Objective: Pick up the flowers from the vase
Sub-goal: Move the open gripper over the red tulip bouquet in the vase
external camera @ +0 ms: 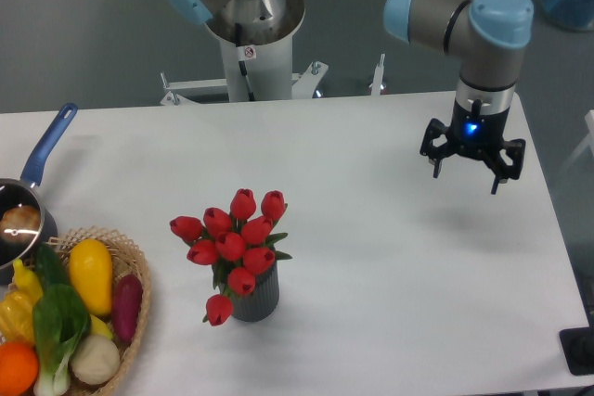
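The flowers (231,242), a bunch of red closed tulip buds with green leaves, stand in the vase (257,297), a small dark grey ribbed cylinder at the front middle of the white table. One bud droops over the vase's left side. My gripper (467,173) hangs above the table at the far right, well away from the flowers, up and to their right. Its fingers are spread apart and hold nothing.
A wicker basket (136,322) with yellow, purple, green and orange vegetables sits at the front left corner. A blue-handled metal saucepan (20,213) stands behind it at the left edge. The robot's white base (251,53) rises at the back middle.
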Action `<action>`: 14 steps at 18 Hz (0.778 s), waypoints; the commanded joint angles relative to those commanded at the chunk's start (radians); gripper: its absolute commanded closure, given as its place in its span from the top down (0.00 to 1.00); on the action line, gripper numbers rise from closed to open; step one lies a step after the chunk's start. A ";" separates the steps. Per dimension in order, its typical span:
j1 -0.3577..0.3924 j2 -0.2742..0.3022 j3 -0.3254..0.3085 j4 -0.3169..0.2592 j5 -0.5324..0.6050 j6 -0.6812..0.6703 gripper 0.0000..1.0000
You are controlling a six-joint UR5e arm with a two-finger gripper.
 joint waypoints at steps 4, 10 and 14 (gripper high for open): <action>0.003 0.002 -0.003 0.000 0.000 -0.003 1.00; -0.032 0.032 -0.074 0.008 -0.154 -0.017 1.00; -0.074 0.049 -0.117 0.003 -0.305 -0.018 1.00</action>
